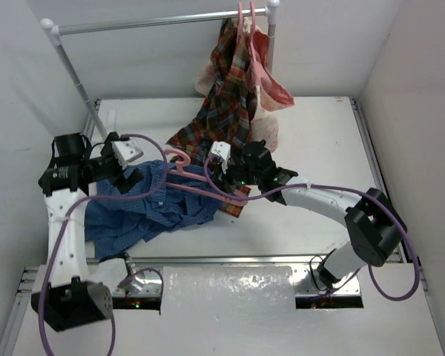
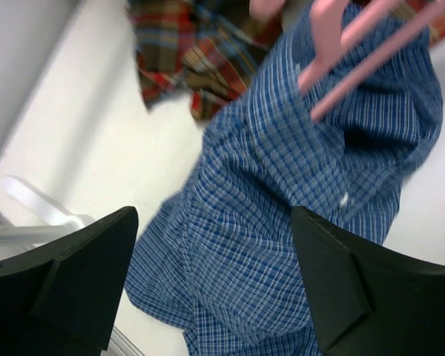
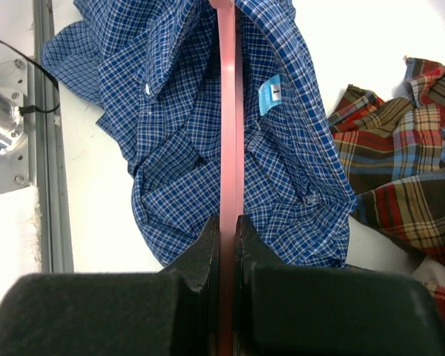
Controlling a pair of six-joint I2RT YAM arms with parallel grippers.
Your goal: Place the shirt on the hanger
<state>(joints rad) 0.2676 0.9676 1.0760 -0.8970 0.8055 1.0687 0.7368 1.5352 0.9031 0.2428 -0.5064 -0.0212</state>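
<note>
The blue check shirt (image 1: pixel 144 208) lies crumpled on the table at the left; it also shows in the left wrist view (image 2: pixel 282 208) and the right wrist view (image 3: pixel 178 133). The pink hanger (image 1: pixel 196 176) lies tilted over the shirt's upper right edge, hook to the left. My right gripper (image 1: pixel 216 176) is shut on the hanger's bar (image 3: pixel 227 133), with the far end running into the shirt's collar opening. My left gripper (image 1: pixel 136 172) is open and empty just above the shirt's left part; the hanger (image 2: pixel 356 52) shows beyond its fingers (image 2: pixel 341 282).
A red-green-yellow plaid shirt (image 1: pixel 222 111) and a pale peach garment (image 1: pixel 271 96) hang on pink hangers from the white rail (image 1: pixel 156 22) at the back; the plaid hem drapes onto the table beside the blue shirt (image 3: pixel 400 156). A metal frame (image 3: pixel 44 133) edges the near side.
</note>
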